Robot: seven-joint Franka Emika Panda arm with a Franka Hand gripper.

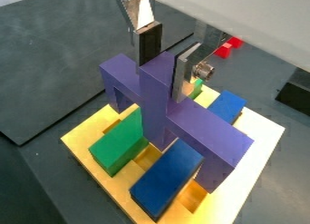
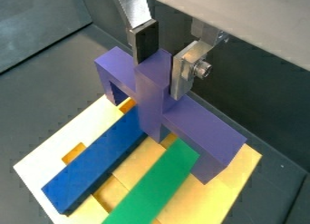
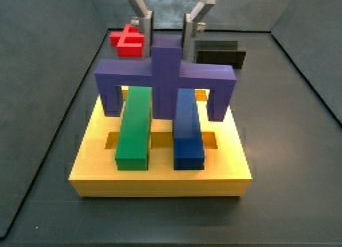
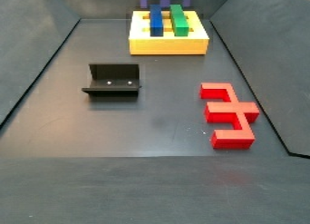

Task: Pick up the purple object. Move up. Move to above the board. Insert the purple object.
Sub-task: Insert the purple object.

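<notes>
The fingers point(image 1: 150, 39) are clamped on the raised central ridge of the purple object point(image 1: 169, 114), one silver plate on each side of it, as both wrist views show; the dark pad of one finger is pressed flat against the ridge. The gripper point(image 3: 171, 36) hangs straight down over the far part of the scene, directly above the board point(image 3: 163, 169).

The purple object point(image 3: 166, 79) hangs level, its crossbar spanning left to right across the green bar point(image 3: 134, 125) and the blue bar point(image 3: 189, 129), with one leg reaching down at each outer side. From a side view the legs appear to be above the board, clear of its slots.

This looks like the approach before the insertion step. To do it well, the push should go straight down with no tilt, keeping the crossbar parallel to the board's top so both legs sink together; a skew would likely jam one leg against a slot wall. The grip should hold until the crossbar seats.

Elsewhere on the tabletop point(image 4: 158, 128), well apart from the board, stand the fixture point(image 4: 114, 80) and a red piece point(image 4: 227, 113).
</notes>
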